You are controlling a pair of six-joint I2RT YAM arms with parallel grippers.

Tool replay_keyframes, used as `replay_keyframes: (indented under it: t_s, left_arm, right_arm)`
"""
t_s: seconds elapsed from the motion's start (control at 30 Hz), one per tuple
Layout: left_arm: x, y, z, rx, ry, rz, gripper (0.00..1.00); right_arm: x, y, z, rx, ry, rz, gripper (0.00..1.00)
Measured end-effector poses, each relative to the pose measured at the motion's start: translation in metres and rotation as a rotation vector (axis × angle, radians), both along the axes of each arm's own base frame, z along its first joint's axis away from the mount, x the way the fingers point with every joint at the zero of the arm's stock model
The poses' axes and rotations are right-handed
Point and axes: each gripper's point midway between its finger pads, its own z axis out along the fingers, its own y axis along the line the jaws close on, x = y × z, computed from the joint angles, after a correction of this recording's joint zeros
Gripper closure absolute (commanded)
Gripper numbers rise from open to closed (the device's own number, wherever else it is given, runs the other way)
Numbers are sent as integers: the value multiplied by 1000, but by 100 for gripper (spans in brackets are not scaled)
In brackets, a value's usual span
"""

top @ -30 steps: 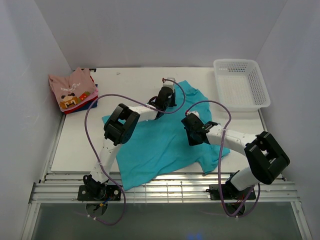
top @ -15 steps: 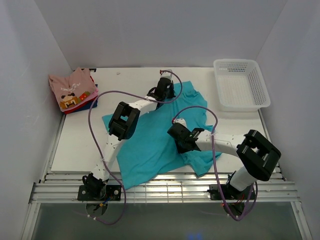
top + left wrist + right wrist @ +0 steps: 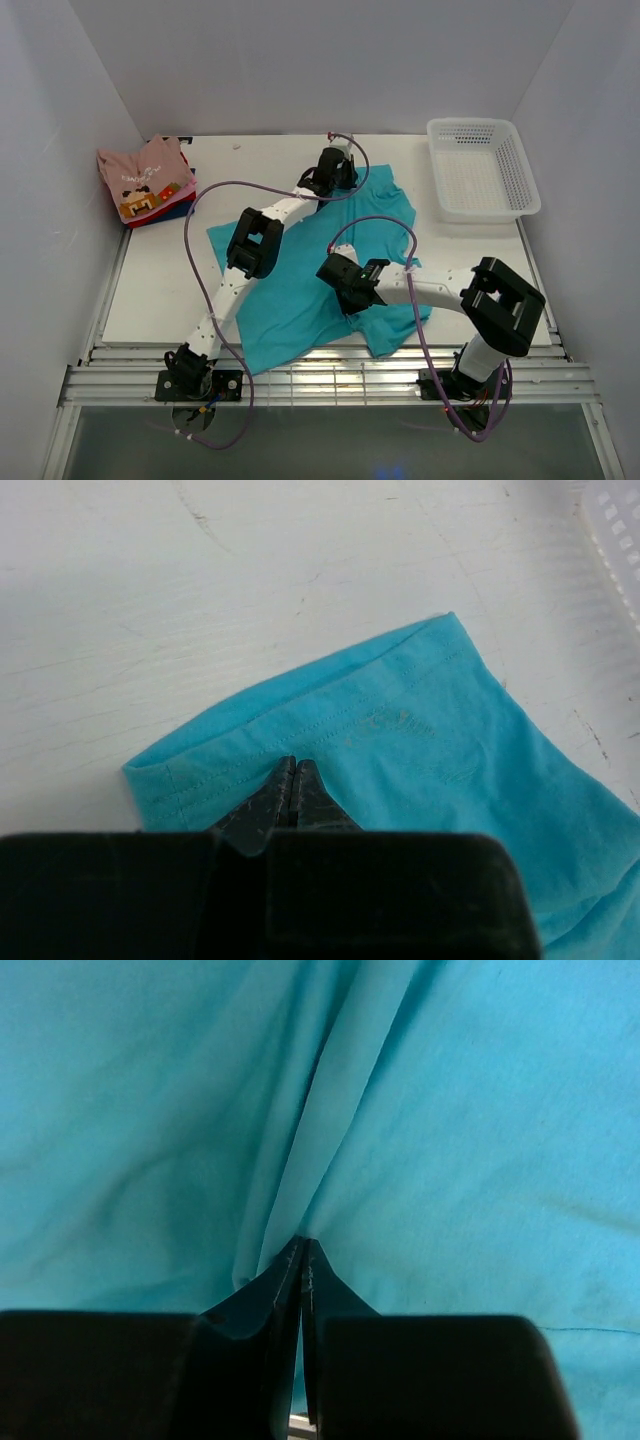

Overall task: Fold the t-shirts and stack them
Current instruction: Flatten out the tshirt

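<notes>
The teal t-shirt (image 3: 295,300) lies spread and wrinkled on the white table (image 3: 160,290). My left gripper (image 3: 334,166) is at the shirt's far edge. In the left wrist view the left gripper (image 3: 293,765) is shut on the cloth (image 3: 430,750), just behind a stitched hem. My right gripper (image 3: 340,278) is over the middle of the shirt. In the right wrist view the right gripper (image 3: 303,1246) is shut, pinching a raised fold of the teal cloth (image 3: 480,1110). A folded stack stands at the far left, with the pink graphic shirt (image 3: 143,178) on top and red and dark blue shirts (image 3: 168,212) under it.
A white mesh basket (image 3: 482,168) stands at the far right of the table. White walls close in both sides and the back. A slatted metal rail (image 3: 330,375) runs along the near edge, and the shirt's lower hem hangs over it.
My right gripper has moved left toward the table's middle, dragging the shirt's right side with it. My left gripper has moved a little farther back along the far edge.
</notes>
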Motion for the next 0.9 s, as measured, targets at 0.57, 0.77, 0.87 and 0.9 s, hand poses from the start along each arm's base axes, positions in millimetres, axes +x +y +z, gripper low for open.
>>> replay_keyframes:
  t_s: [0.57,0.77,0.87,0.9]
  left_arm:
    - [-59,24,156,54,-214,17,80]
    - [-145,117,289,-91,-361,228,87]
    - [-183,162,270,-123,-307,346,100]
    - [-192,172,250,-115,-263,378,100]
  right_arm:
    - [77,-10,146,15,-407,-151,53]
    - [131,-55,161,58,-455,-233,82]
    - [164,-79,150,54,-441,-266,92]
    - [175,-85,145,51,-435,-276,92]
